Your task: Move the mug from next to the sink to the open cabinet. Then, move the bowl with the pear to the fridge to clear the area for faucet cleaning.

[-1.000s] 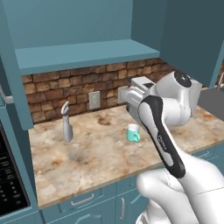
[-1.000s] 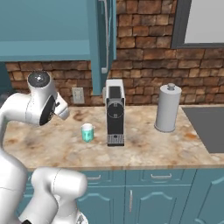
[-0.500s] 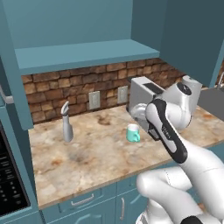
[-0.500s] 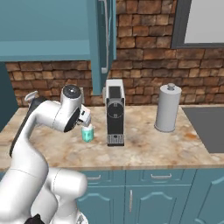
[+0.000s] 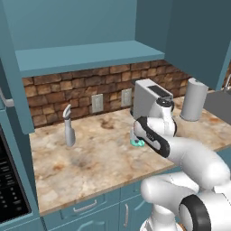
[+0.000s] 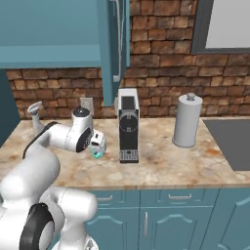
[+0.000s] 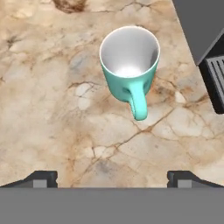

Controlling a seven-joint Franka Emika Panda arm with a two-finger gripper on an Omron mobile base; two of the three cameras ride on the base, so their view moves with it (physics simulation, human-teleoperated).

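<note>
The mug [image 7: 129,65] stands upright on the table [image 7: 52,109], ahead of the gripper [image 7: 112,177], handle pointing back between its jaws, which gape wide and hold nothing.

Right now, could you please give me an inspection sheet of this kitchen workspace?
Surface: mottled beige stone counter, dry, unbroken.
Job's things: small teal-green mug upright, empty, handle toward the hand camera; open teal wall cabinet, shelf bare; dark grey sink at the right.
Clutter: dark coffee machine beside the mug; grey lidded canister; grey nozzle-shaped object.
Grippers: two-finger gripper open above the mug, not touching.
Cables: nothing seen.
Surroundings: brick backsplash, wall outlets.
</note>
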